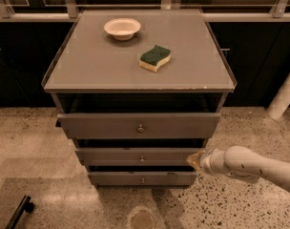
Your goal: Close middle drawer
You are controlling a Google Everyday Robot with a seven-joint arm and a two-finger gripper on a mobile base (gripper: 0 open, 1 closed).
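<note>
The grey cabinet has three drawers. The middle drawer [135,157] is a slim grey front with a small round knob at its centre, and it stands pulled out a little. The top drawer [140,125], with the taller front, is pulled out further. The lowest drawer [142,178] also sticks out slightly. My gripper [196,160] is at the end of the white arm coming in from the lower right. Its tip is at the right end of the middle drawer's front.
A white bowl [122,28] and a green-and-yellow sponge [155,58] lie on the cabinet top [88,70]. A white post [283,99] stands at the right. A dark handle-like object [18,211] lies on the speckled floor at lower left.
</note>
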